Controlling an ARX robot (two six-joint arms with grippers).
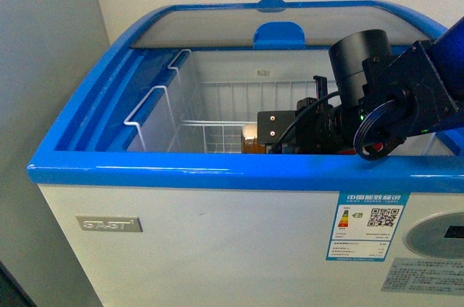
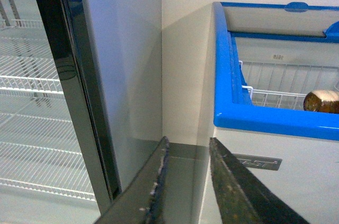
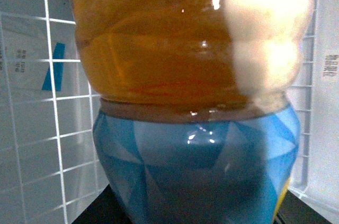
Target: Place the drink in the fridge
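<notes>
Drink (image 3: 190,102), a bottle of amber liquid with a blue label, fills the right wrist view from very close, with white wire mesh behind it. That closeness suggests it sits in the right hand (image 1: 272,136), though the fingers themselves show only at the bottom edge, on both sides of the bottle, so I cannot tell for certain that they are clenched on it. In the front view the right arm reaches over the blue front rim of the fridge (image 1: 181,169), and a sliver of the amber bottle shows just beyond that rim, inside the cooler, next to the wire basket (image 1: 210,133). The curved glass lid (image 1: 217,27) is slid toward the back wall, which leaves the front half of the fridge open for this reach.

The left hand (image 2: 188,181) hangs outside the fridge, near its left front corner, its two dark fingers spread apart and grasping nothing. It seems parked there to stay clear of the opening. Beside the fridge, on that same side, stands the upright cabinet (image 2: 63,75) with glass door and wire shelves.

My judgement: the bottle is being lowered and has yet to be set down.
</notes>
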